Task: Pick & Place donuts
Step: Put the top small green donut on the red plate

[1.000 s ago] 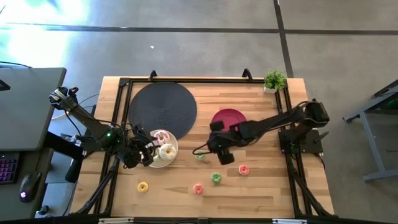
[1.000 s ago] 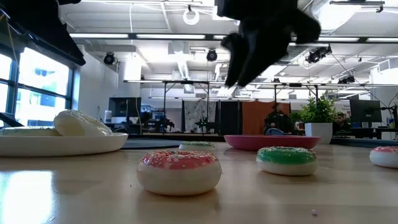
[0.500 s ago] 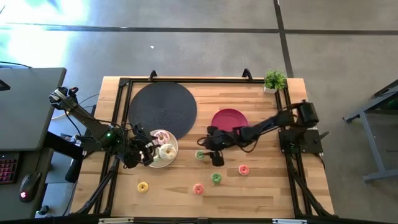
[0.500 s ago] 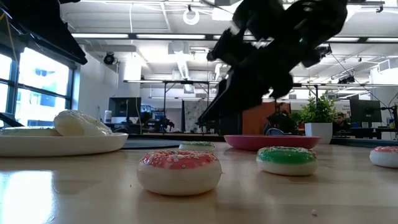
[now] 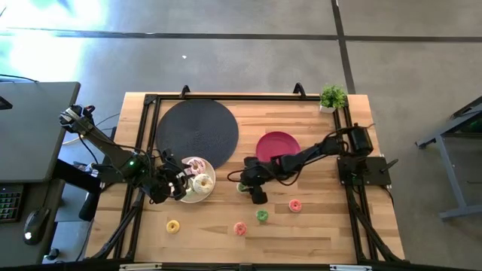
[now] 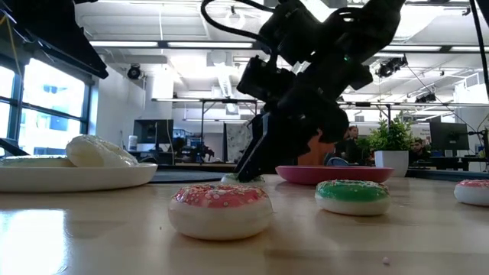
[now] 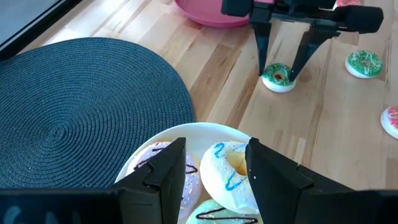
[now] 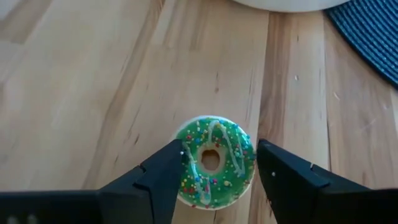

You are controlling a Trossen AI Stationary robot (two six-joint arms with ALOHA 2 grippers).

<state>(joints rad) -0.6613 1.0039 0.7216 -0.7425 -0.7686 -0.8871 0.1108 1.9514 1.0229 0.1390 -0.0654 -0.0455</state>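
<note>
My right gripper is open and low over the table's middle. Its two fingers stand on either side of a small green sprinkled donut, which lies flat on the wood; it also shows in the left wrist view. My left gripper is open and empty at the left rim of the white plate. The plate holds three larger iced donuts. Small donuts lie on the near half of the table: yellow, orange-pink, green and pink.
A dark round woven mat lies at the far left and a pink plate right of it. A small potted plant stands at the far right corner. A black frame rail runs along the table's edges.
My right gripper has gone toward the table's left edge and down, from above the bare wood to the small green donut, its open fingers now on either side of it. The donuts have not moved.
</note>
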